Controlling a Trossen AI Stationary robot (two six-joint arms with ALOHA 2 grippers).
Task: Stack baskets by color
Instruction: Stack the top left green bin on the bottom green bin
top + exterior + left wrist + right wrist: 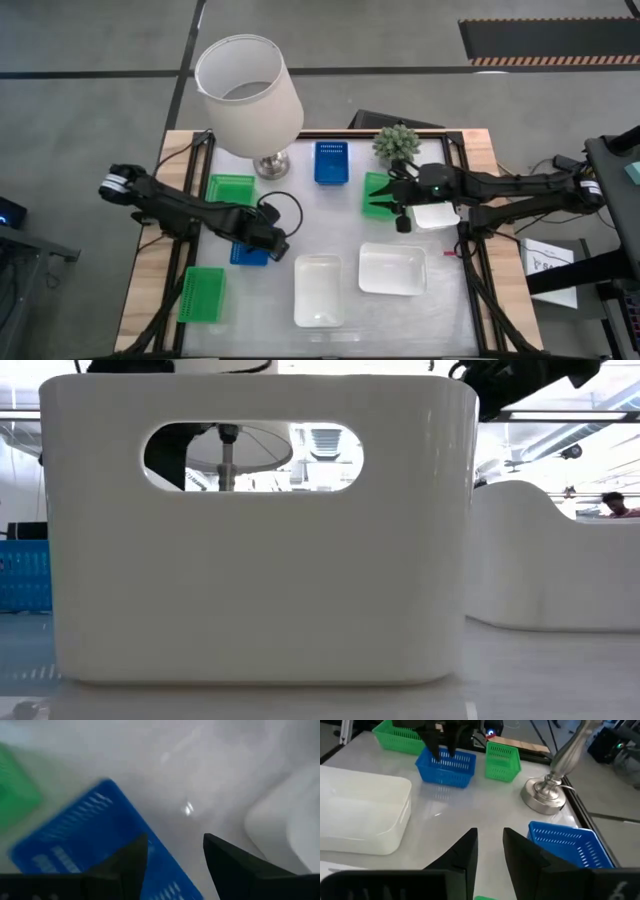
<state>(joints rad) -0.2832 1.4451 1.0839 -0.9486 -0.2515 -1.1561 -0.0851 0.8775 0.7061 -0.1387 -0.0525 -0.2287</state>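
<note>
Over the table's left middle, left gripper point(272, 245) hangs open straddling blue basket point(249, 253); its long axis runs toward the near edge. Right gripper point(392, 203), near the back-right corner, narrowly parted, empty, over green basket point(377, 193).

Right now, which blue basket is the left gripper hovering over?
The blue basket at the table's left-middle, under the open left gripper. The other blue basket sits far off beside the lamp.

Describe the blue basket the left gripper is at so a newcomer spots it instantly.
Start at the lamp at the table's far left. Come toward the near edge past the green basket at its base, to the left gripper. The blue basket lies under its open fingers; the other blue basket stands far, right of the lamp.
</note>
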